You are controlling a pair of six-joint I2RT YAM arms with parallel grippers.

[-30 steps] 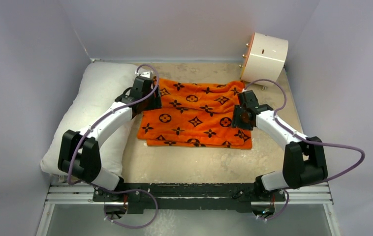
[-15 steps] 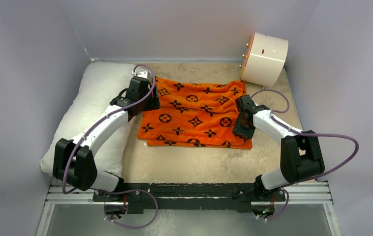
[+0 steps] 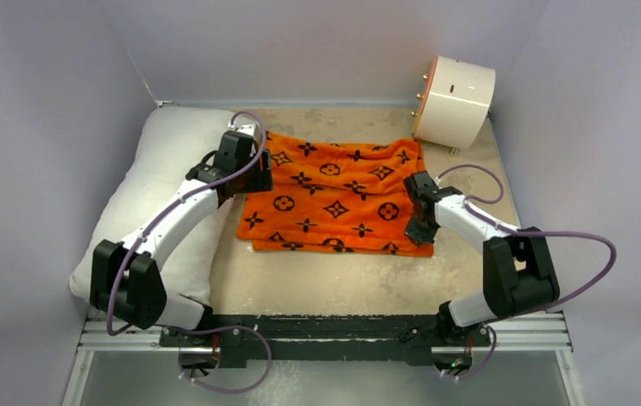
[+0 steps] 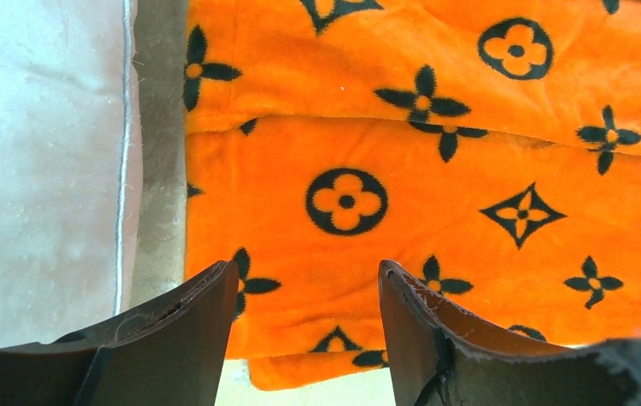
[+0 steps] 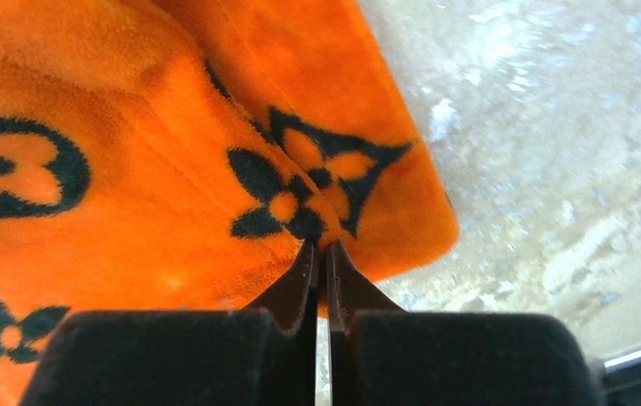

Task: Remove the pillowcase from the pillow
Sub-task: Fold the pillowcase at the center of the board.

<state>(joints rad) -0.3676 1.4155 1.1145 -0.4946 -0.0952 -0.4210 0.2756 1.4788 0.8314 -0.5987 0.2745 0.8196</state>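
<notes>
The orange pillowcase (image 3: 334, 199) with black motifs lies flat and folded on the table, apart from the white pillow (image 3: 161, 169) along the left wall. My left gripper (image 3: 254, 176) hovers over the pillowcase's left edge. In the left wrist view this gripper (image 4: 304, 271) stands open with nothing between its fingers, the pillowcase (image 4: 435, 194) below it and the pillow (image 4: 38, 169) to the left. My right gripper (image 3: 419, 227) is at the pillowcase's near right corner. Seen from the right wrist, it (image 5: 320, 245) is shut, tips against the pillowcase (image 5: 131, 169), a fold of fabric pinched between them.
A white cylinder with an orange face (image 3: 457, 100) stands tilted at the back right corner. Grey walls close in the beige table (image 3: 325, 279) on three sides. A metal rail carrying the arm bases runs along the near edge.
My right gripper has shut and drawn back toward the near right corner of the pillowcase. The left arm shifted slightly left and back, still open.
</notes>
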